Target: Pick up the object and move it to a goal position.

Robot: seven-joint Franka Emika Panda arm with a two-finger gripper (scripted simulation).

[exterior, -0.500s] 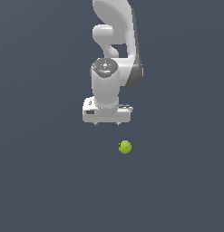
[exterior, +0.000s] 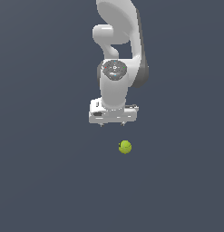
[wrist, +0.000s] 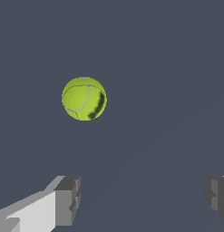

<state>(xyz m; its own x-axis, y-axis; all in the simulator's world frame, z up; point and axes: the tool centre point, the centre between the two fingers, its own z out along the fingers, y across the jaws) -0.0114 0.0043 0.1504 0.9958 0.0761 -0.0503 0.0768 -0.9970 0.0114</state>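
The object, a small yellow-green tennis ball [exterior: 125, 147], lies on the dark grey floor. It also shows in the wrist view [wrist: 84, 98] with a faint curved seam. My white gripper [exterior: 113, 123] hangs above the ball and a little toward the exterior view's left of it, apart from it. Its jaws stand wide open and empty. In the wrist view the two grey fingertips [wrist: 68, 200] are spread far apart, and the ball sits ahead of them, outside the gap between them.
The white arm [exterior: 118, 45] rises behind the gripper toward the top of the exterior view. The plain dark grey floor [exterior: 41, 181] fills everything else in both views.
The gripper has moved a little toward the exterior view's right and slightly lower, closer to the ball. The ball has not moved.
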